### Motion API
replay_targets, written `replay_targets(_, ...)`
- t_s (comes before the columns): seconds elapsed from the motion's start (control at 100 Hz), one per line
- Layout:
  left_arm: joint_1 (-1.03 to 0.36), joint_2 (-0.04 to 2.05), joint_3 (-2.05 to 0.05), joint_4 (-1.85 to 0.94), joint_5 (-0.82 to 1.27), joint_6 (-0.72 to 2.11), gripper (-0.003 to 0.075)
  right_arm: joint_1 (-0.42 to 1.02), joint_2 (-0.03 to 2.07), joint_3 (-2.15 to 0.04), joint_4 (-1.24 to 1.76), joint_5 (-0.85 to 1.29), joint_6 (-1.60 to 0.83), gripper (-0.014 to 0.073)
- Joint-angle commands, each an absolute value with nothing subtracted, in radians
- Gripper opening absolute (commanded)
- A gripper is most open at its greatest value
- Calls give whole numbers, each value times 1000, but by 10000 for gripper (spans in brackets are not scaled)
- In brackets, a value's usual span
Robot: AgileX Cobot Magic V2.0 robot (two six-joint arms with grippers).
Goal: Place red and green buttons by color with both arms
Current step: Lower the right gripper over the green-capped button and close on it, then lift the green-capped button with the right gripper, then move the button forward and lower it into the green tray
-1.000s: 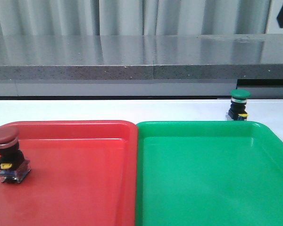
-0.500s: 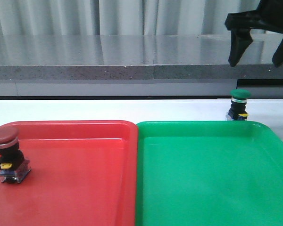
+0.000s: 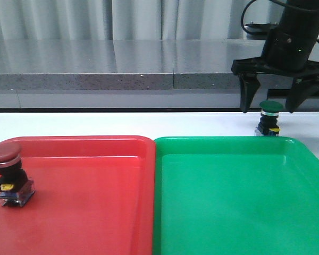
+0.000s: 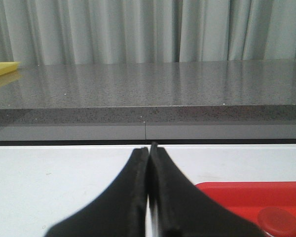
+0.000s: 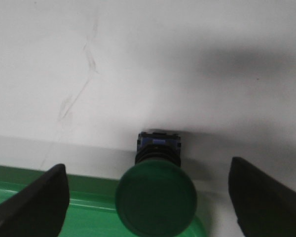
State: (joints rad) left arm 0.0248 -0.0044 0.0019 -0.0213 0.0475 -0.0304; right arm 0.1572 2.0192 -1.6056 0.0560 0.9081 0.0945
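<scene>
a lab bench: white table (image 3: 122, 123), grey stone counter (image 3: 122, 64), pale curtain (image 3: 69, 18).

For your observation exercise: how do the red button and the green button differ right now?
The red button has a dark red cap; the green button a dark green one. The red button stands inside the red tray; the green button stands on the white table, just beyond the green tray. The open right gripper straddles the green button; nothing is near the red. Both stand upright.

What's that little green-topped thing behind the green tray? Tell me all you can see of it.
The green button is a small push-button switch: dark green mushroom cap, silver collar, black body, yellow tab. It stands upright on the white table, just beyond the green tray, outside it. The right tool hangs above it, fingers spread wide on either side, not touching.
</scene>
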Motion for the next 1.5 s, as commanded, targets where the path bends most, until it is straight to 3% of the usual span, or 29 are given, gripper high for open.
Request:
replay_targets(0.0,22,-36,13,-30,-32,-41,-20,156,1981,-1639,61,903,95,647)
replay_targets(0.1,22,-36,13,-30,-32,-41,-20,156,1987,-1639,61,907,95,596)
replay_targets(0.26,22,-36,13,-30,-32,-41,-20,156,1987,-1640,61,906,95,366)
replay_targets(0.36,22,-36,13,-30,-32,-41,-20,156,1987,-1640,61,897,95,278)
replay_targets(0.9,22,-36,13,-30,-32,-41,-20,184,1798,-1616,24,924,175,272)
replay_targets(1.489,22,-36,13,-30,-32,-41,-20,446,1549,-1172,-42,766,421,272)
